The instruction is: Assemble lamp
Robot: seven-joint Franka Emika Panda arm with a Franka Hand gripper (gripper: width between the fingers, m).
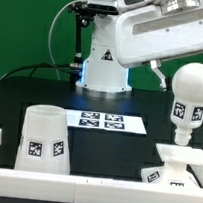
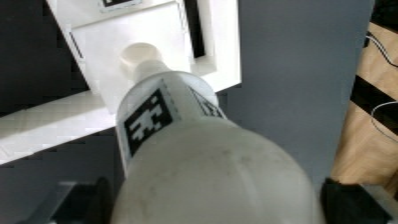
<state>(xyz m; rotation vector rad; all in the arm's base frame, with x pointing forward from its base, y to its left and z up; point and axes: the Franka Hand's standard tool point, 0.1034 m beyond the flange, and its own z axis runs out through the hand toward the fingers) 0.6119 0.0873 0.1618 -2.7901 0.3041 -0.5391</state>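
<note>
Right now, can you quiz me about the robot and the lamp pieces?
1. True or false: the shade is lying on its side.
2. What is the gripper holding? A: nothing. B: the bulb. C: the shade.
3. Fill in the gap: the bulb's neck points down at the blocky white ____.

Key
1. False. It stands upright on the table, wide end down.
2. B. The bulb is up in the air, held by the gripper.
3. The base, which sits right under the bulb.
</note>
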